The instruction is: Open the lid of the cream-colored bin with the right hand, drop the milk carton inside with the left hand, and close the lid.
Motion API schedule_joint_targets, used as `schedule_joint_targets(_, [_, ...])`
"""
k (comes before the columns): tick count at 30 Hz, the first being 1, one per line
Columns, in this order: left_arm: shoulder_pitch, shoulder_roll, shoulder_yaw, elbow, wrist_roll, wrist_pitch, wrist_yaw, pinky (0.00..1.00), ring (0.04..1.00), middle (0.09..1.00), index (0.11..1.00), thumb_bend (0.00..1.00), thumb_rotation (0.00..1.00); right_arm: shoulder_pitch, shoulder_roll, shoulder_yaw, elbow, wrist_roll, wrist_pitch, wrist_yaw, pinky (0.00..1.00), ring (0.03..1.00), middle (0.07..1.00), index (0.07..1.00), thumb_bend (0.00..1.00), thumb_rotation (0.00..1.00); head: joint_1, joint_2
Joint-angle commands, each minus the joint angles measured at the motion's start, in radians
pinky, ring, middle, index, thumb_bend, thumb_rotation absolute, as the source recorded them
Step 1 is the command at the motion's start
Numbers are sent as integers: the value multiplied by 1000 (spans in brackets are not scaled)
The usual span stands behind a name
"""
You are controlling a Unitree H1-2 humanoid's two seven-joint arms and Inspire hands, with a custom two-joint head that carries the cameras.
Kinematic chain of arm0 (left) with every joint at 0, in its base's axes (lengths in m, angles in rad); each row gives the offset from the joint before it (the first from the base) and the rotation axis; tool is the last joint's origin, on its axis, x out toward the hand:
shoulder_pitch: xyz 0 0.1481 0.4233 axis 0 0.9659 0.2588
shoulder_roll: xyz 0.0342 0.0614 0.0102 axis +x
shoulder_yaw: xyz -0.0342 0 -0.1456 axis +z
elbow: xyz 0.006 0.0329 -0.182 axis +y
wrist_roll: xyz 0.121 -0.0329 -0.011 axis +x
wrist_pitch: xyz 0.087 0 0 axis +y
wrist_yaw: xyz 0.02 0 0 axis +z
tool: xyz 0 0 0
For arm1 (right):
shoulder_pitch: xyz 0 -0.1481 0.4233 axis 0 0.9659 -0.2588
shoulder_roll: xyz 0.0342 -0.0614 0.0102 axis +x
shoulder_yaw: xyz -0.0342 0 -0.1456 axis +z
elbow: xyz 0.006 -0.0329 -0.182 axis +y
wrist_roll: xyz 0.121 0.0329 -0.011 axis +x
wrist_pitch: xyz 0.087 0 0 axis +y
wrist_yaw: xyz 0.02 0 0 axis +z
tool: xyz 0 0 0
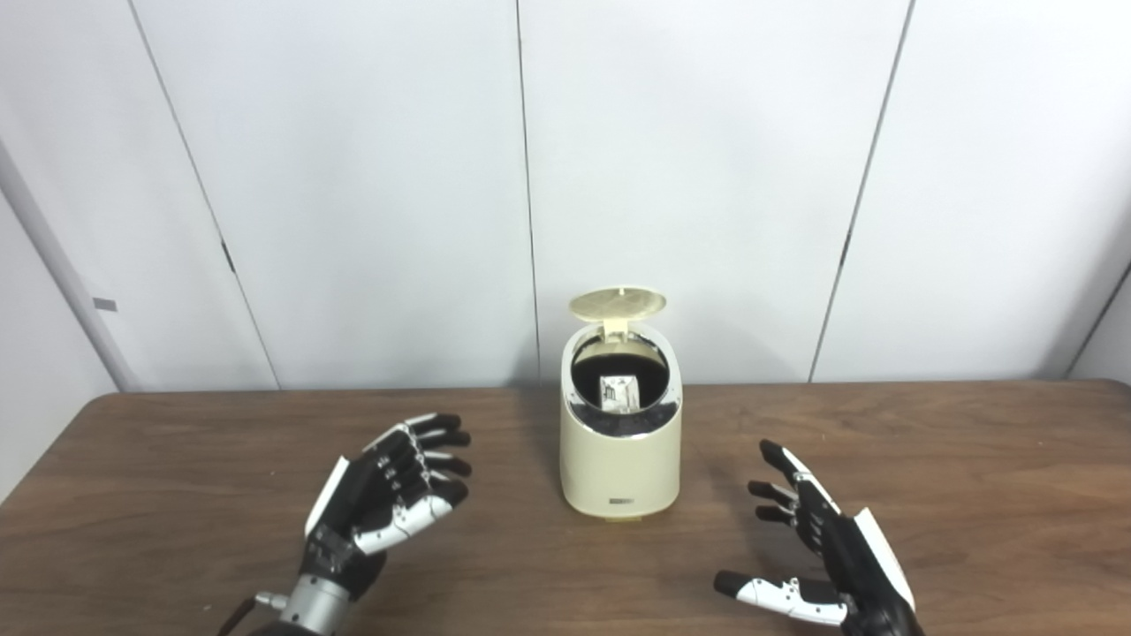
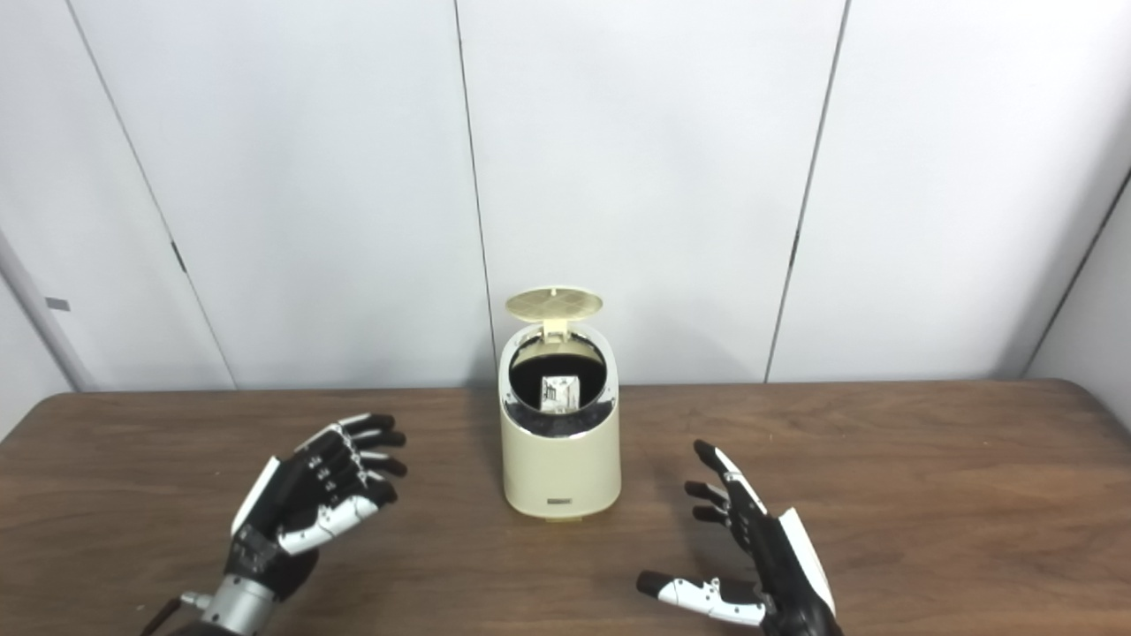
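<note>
Cream-colored bin point(image 1: 620, 459) at mid-table point(image 1: 972, 459), lid point(image 1: 617, 304) tipped up at the back, milk carton point(image 1: 619, 393) lying inside its dark well — left hand point(image 1: 389, 495) and right hand point(image 1: 822, 548) flanking it, both empty, fingers spread, clear of the bin.

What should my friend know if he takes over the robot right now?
Left hand: open, holding nothing, left of the bin.
Right hand: open, holding nothing, right of the bin.
Cream-colored bin: mid-table, its lid standing open.
Milk carton: inside the bin.
Done: lid opened, carton dropped in.
Left: close the lid.
</note>
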Motion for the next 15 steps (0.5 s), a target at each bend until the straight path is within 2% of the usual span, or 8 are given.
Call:
schedule_joint_targets(1, [-24,13,-1,29,15,-100,-23,487,581,669,709,659,142,-29,-9,-4,-14,7,-47,1,752,829,944,929,768,254,-7,-4])
schedule_joint_targets(5, [-16,4,-5,84,24,-154,-41,492,573,657,700,693,171,-35,-18,-6,3,12,-70,1,766,826,945,929,775,272,-16,-10])
schedule_joint_targets(9, [-9,-4,-8,95,51,-165,-29,493,573,658,699,695,189,-47,-26,-13,16,-6,-73,-10,758,824,940,923,778,300,-22,-13])
schedule_joint_targets(12, [-9,-11,-12,112,66,-177,-26,491,575,657,695,693,195,-92,-45,-26,6,-20,-57,-9,737,834,935,921,766,299,-34,-20])
schedule_joint_targets(15, [-6,-20,-13,121,62,-186,-31,483,575,659,695,690,179,-162,-73,-46,4,-30,-24,-2,779,856,941,917,763,340,-46,-25])
